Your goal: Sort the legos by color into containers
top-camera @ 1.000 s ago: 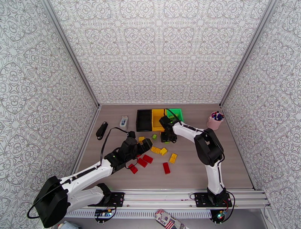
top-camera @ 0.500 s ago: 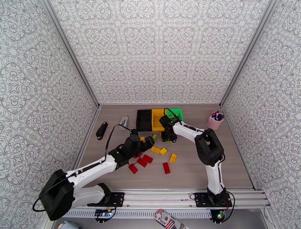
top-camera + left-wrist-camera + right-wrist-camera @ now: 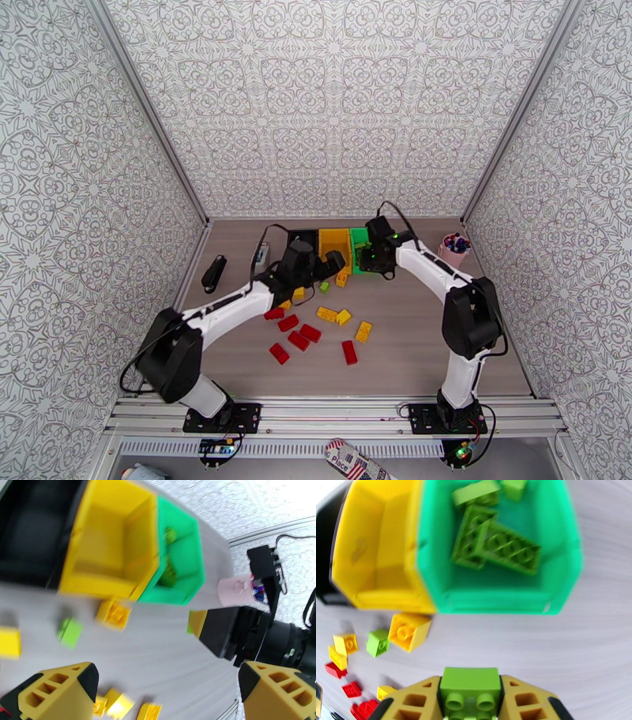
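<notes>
At the table's far edge, a lime brick (image 3: pixel 469 683) was clamped between the fingers of the right gripper (image 3: pixel 470 707). It was held just short of the near wall of the green bin (image 3: pixel 561 559), where other green bricks (image 3: pixel 493 547) were already lying. Were the lime brick let go from there, it would likely be dropped on the table (image 3: pixel 572 657) in front of the green bin. Were it carried too far left, it could land in the yellow bin (image 3: pixel 375 559), which was set touching the green bin. The left gripper (image 3: pixel 166 681) was spread wide and empty close by, near a yellow brick (image 3: pixel 113 614) lying just before the yellow bin. With both grippers so close, a collision was judged the main risk, and the green bin could be shoved.
</notes>
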### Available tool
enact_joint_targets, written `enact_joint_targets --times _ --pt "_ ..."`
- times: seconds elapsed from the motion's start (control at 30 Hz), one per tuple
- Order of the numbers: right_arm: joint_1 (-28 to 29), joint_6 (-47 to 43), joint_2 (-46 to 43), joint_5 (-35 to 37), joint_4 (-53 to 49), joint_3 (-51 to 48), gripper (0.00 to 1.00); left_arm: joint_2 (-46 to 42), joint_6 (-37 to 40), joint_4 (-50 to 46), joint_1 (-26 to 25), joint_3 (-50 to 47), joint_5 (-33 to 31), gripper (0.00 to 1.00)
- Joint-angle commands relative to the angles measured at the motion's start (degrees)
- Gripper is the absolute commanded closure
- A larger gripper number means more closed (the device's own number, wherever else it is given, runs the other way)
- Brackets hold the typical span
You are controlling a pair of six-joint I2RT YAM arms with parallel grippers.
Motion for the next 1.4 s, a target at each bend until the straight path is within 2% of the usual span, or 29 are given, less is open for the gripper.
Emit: enact_joint_targets --times 0.0,0.23,0.33,0.4,0.6,0.87,1.1,1.37 --pt "-1.4 0.0 4.2 -0.9 -2.9 8.0 0.65 3.4 3.7 -3.6 1.2 6.4 4.1 0.01" --pt "-3.5 -0.2 14.0 -0.2 -10.5 24.5 0.49 7.6 4.9 -6.1 2.2 12.3 6.2 0.01" --pt "-3.5 -0.4 14.8 -0.4 -11.7 27.4 0.46 6.6 6.0 -7.0 2.2 11.6 6.2 0.03" --pt "-3.5 -0.5 13.6 -1.5 -11.1 26.3 0.45 5.2 6.7 -7.4 2.3 10.3 6.0 0.06" --pt "-1.6 -0.5 6.9 -3.6 -6.7 17.0 0.49 0.5 7.6 -8.1 2.6 5.1 4.3 0.07" --pt "5.4 0.1 1.6 -2.9 -3.7 8.1 0.49 -8.7 8.5 -10.8 3.3 -3.5 -0.3 0.08" --pt "13.6 3.8 4.6 -1.3 -1.2 6.0 0.48 -20.9 5.3 -10.9 4.9 -16.4 -4.2 0.06" --pt "18.0 10.0 10.3 0.8 2.0 7.0 0.48 -37.4 0.5 -11.9 6.0 -31.2 -7.0 0.04"
